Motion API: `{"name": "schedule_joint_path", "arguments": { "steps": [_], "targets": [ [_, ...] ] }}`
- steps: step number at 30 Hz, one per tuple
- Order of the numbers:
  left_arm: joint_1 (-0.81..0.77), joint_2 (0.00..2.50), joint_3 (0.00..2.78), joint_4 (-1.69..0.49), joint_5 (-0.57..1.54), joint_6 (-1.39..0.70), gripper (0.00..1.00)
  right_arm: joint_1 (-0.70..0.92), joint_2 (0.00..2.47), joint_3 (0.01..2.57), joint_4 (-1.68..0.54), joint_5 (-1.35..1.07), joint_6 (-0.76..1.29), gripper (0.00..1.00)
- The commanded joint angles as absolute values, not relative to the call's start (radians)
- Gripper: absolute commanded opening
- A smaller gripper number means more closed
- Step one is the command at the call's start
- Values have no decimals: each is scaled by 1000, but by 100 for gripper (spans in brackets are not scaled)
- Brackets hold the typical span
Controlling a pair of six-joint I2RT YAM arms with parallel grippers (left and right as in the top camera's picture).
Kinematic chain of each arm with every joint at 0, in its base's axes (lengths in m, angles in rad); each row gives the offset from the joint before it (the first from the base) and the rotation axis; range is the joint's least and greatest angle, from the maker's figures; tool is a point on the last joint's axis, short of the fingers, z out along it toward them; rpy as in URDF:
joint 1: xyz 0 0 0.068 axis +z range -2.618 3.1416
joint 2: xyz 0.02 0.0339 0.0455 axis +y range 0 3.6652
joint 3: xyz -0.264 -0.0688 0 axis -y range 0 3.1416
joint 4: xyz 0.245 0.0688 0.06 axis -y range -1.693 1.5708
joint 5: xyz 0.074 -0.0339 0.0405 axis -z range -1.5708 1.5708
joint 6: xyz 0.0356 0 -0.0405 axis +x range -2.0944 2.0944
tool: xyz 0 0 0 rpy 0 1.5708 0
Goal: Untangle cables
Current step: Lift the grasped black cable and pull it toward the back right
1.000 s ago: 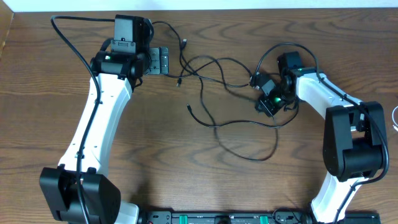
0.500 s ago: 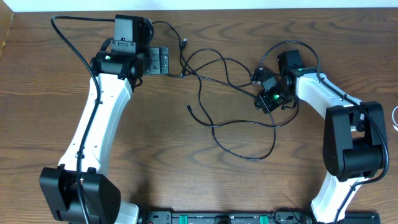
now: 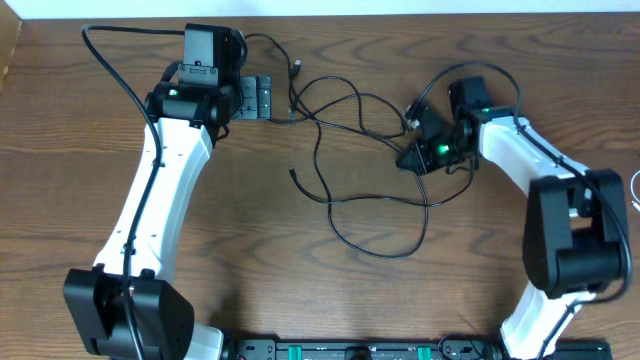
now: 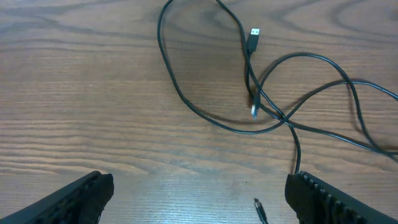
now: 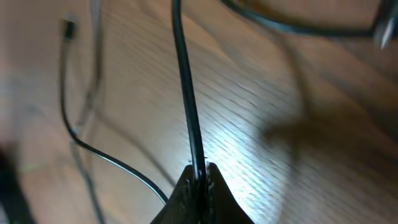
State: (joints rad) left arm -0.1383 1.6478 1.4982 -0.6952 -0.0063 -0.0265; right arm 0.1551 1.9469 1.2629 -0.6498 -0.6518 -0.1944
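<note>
- The right gripper (image 5: 200, 179) has its jaws pinched shut on one black cable (image 5: 186, 93). The cable runs straight up from the fingertips in the blurred right wrist view.
- From overhead, this gripper (image 3: 412, 158) sits at the right end of the tangle, low over the table (image 3: 250, 260).
- The left gripper (image 4: 199, 190) has its jaws spread wide. One finger (image 4: 74, 199) shows at each lower corner of the left wrist view, and nothing lies between them.
- From overhead, the left gripper (image 3: 256, 98) is at the upper left of the tangle, pointing toward it.
- The cables (image 3: 318, 150) lie in loose loops on the middle of the table, between the two grippers, and cross one another in several places.
- In the left wrist view, several strands meet at one crossing (image 4: 283, 117). A silver-tipped plug (image 4: 253, 34) lies above it.
- A second small plug (image 4: 260, 208) lies apart, near the bottom edge of that view.
</note>
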Motion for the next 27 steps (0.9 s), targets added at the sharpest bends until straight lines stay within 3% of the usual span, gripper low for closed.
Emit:
{"name": "schedule_joint_path", "arguments": {
  "steps": [1, 14, 27],
  "targets": [
    [-138, 1653, 1497, -696, -12, -28, 93, 146, 1817, 1325, -646, -736, -168, 1],
    [-138, 1653, 1497, -696, -12, -28, 93, 146, 1465, 1328, -615, -601, -168, 1],
    [-138, 1653, 1497, -696, -12, -28, 93, 146, 1230, 1328, -305, -595, -83, 1]
  ]
}}
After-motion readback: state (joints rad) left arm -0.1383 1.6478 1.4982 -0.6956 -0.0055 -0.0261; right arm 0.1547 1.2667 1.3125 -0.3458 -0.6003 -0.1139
